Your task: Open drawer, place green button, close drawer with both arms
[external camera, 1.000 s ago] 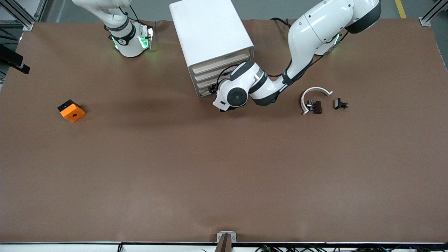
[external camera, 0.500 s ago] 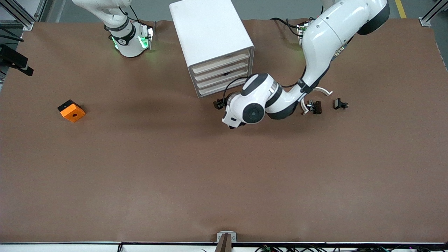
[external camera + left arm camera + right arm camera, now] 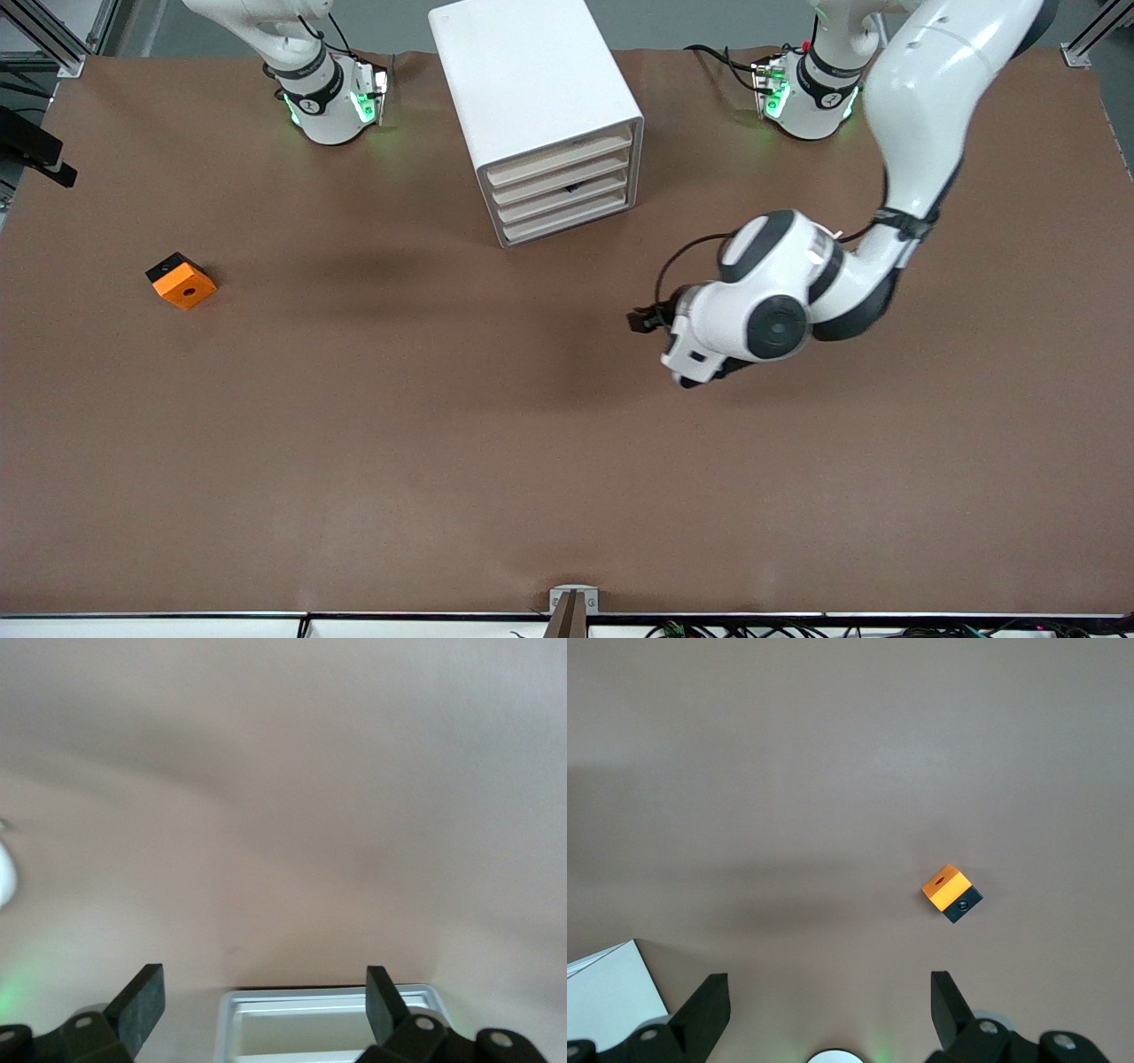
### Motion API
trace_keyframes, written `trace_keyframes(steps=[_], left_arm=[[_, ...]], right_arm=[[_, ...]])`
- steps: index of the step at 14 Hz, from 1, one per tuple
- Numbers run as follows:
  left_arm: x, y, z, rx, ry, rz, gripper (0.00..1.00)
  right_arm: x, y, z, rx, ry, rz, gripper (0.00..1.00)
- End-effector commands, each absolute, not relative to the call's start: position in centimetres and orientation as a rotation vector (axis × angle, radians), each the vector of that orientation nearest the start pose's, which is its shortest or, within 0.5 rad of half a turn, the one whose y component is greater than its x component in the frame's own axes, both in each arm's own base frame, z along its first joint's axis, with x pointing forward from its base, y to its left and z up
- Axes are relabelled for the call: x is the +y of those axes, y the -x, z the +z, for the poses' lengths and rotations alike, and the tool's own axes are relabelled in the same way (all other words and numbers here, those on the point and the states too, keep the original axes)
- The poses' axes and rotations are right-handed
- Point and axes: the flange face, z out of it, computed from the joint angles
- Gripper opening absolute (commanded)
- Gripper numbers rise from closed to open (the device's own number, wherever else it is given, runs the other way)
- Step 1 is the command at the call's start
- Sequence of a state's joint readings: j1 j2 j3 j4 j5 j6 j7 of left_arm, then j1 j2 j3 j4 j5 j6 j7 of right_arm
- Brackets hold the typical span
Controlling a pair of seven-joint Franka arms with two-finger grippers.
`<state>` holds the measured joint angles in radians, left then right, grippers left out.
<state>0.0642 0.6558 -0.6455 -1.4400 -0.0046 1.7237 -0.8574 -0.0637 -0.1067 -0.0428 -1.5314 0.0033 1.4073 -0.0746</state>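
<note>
The white cabinet (image 3: 532, 80) stands between the arm bases. All four cream drawer fronts (image 3: 560, 190) look pushed in, and a small dark speck shows at the seam above the third one. The button is hidden. My left gripper (image 3: 671, 354) hangs over bare table toward the left arm's end, away from the cabinet. In the left wrist view it (image 3: 263, 983) is open and empty, with the foot of the cabinet (image 3: 319, 999) showing between its fingers. My right gripper (image 3: 827, 985) is open and empty, at the left edge of the front view, waiting near its base (image 3: 328, 106).
An orange block with a hole (image 3: 182, 281) lies toward the right arm's end and also shows in the right wrist view (image 3: 951, 893). A corner of the cabinet (image 3: 611, 992) shows there too. The left forearm (image 3: 912, 115) covers the table beside the cabinet.
The left gripper has drawn back from the cabinet's lowest drawer front and swung toward the left arm's end. The arm now covers the black clip pieces. The right arm has not moved.
</note>
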Motion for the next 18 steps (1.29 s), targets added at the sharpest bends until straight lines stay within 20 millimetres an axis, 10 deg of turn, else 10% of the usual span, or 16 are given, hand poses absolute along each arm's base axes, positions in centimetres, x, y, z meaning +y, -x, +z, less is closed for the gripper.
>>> trace_keyframes(steps=[1,7,18], left_arm=[[-23.0,-61.2,39.9,-0.436,3.154,0.654,1.0],[-9.9,-60.5,46.5,-0.186,3.177,0.65,1.0],[-3.5,-48.6,50.5,-0.037,3.164,0.308,1.0]], right_arm=[[-5.4,-48.6,68.5,0.031,3.137,0.007,1.0],[-5.5,-48.4,68.6,0.058,3.12,0.021,1.0],[-5.8,-48.0,68.8,0.073,3.085,0.037,1.0]])
